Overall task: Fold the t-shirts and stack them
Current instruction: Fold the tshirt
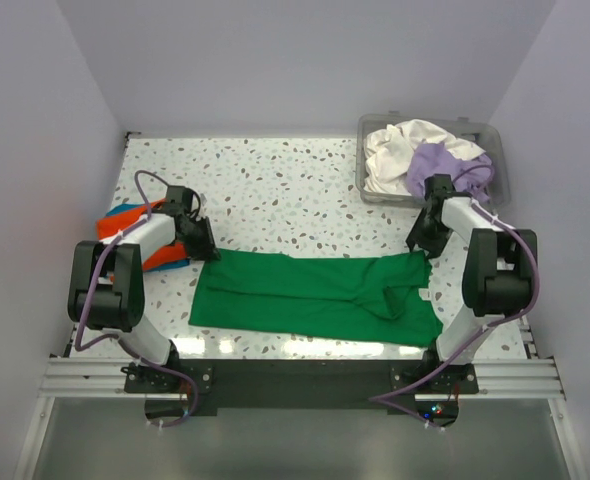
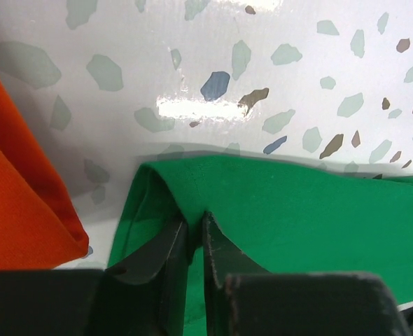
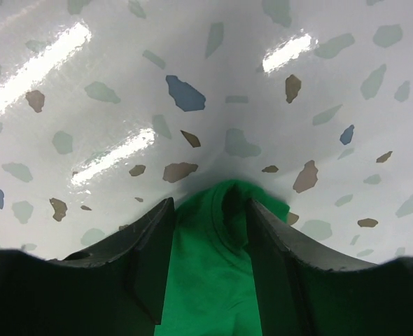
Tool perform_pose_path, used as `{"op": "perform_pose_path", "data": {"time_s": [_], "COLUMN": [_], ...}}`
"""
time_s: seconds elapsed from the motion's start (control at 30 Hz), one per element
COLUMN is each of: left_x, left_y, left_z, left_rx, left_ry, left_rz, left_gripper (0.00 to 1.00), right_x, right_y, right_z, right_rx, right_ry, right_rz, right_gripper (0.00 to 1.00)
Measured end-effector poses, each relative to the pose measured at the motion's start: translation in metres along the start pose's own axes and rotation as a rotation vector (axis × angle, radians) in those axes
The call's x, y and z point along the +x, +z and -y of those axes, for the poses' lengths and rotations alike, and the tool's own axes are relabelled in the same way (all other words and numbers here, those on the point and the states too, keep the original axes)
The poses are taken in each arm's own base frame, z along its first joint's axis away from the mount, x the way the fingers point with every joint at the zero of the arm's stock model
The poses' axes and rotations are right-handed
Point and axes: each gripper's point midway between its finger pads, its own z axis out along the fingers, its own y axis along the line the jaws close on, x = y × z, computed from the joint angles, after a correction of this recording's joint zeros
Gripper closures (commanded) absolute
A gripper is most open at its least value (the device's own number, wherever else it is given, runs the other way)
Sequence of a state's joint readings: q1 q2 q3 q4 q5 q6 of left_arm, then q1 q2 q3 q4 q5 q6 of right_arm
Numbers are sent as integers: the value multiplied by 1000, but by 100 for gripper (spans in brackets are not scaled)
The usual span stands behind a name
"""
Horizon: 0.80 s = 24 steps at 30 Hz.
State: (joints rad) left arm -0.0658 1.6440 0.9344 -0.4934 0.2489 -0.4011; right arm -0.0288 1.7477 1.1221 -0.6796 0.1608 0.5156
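Note:
A bright green t-shirt [image 1: 315, 295] lies spread in a long band across the near table. My left gripper [image 1: 203, 250] is shut on its far left corner; in the left wrist view the fingertips [image 2: 196, 224] pinch a fold of the green cloth [image 2: 297, 217]. My right gripper [image 1: 420, 245] sits at the shirt's far right corner. In the right wrist view its jaws [image 3: 210, 210] stand apart with bunched green cloth [image 3: 206, 280] loose between them. A folded orange t-shirt [image 1: 125, 222] lies at the left, also seen in the left wrist view [image 2: 17, 203].
A clear plastic bin [image 1: 495, 135] at the back right holds a white t-shirt [image 1: 395, 150] and a lavender t-shirt [image 1: 435, 165]. A blue edge [image 1: 173, 263] shows under the orange shirt. White walls close in the speckled table [image 1: 275, 185] on three sides.

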Motion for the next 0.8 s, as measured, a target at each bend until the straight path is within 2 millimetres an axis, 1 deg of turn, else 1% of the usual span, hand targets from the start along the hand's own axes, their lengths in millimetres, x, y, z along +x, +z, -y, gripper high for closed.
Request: {"op": "perform_pose_path", "data": {"time_s": [0.03, 0.13, 0.17, 0.2, 0.27, 0.3, 0.33, 0.6, 0.7, 0.8], "left_x": [0, 0, 0, -1, -1, -1, -1, -6, -19, -33], "left_y": [0, 0, 0, 0, 0, 0, 0, 1, -1, -1], "left_z": [0, -1, -2, -3, -5, -5, -6, -11, -9, -4], "left_rx": [0, -6, -10, -17, -26, -28, -30, -66, -71, -63], "left_ry": [-2, -1, 0, 1, 3, 4, 7, 29, 49, 61], "left_rz": [0, 1, 2, 4, 5, 5, 3, 11, 32, 54], "left_gripper": [91, 99, 100, 100, 100, 100, 100, 100, 100, 100], "right_x": [-1, -4, -5, -6, -6, -6, -6, -12, -20, -35], "right_y": [0, 0, 0, 0, 0, 0, 0, 2, 2, 0], "right_z": [1, 5, 6, 6, 7, 8, 9, 13, 16, 17], "right_rx": [1, 7, 8, 9, 9, 11, 12, 23, 30, 28], "right_ry": [5, 12, 16, 18, 21, 24, 21, 46, 63, 82], "right_rz": [1, 3, 4, 5, 4, 4, 3, -1, 4, 20], "right_gripper": [58, 67, 73, 76, 85, 96, 100, 100, 100, 100]}}
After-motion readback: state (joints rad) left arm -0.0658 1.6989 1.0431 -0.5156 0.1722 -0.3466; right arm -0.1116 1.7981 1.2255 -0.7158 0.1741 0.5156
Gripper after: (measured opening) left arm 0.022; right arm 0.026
